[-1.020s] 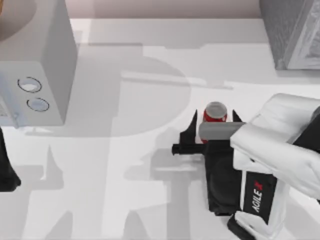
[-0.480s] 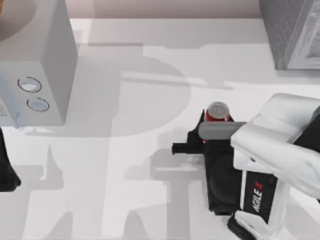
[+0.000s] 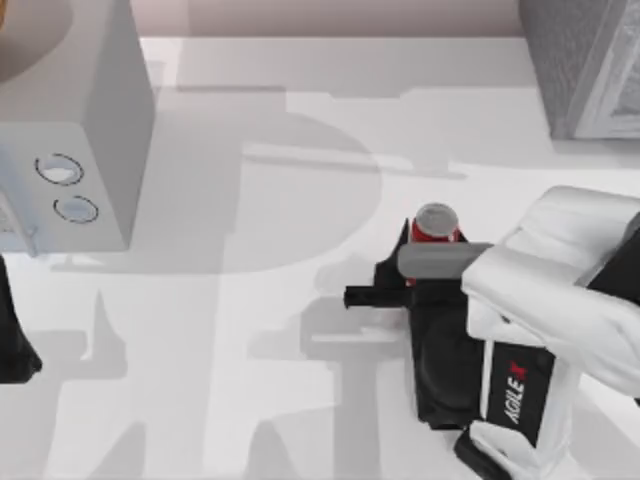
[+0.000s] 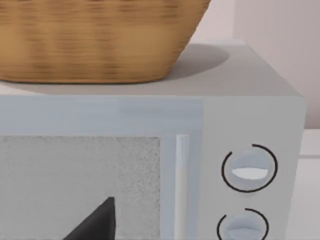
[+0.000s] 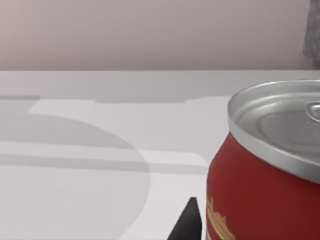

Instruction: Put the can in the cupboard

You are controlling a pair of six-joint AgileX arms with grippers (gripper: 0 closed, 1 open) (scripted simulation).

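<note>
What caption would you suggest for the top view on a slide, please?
Right gripper shut on the can mid-table; cupboard at far right.

Simulated kitchen tabletop, microwave (image 4: 150,165) with wicker basket (image 4: 95,40) on top, cupboard (image 3: 585,65)

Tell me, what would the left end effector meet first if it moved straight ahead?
Probably the microwave: the left end effector points at its speckled door window, though the gap between them is unclear.

Can (image 3: 435,222): red tin, silver top, yellow-orange label mark, upright, right of table centre. Cupboard (image 3: 580,65): dark-grey speckled box at the far right corner, door apparently shut.
</note>
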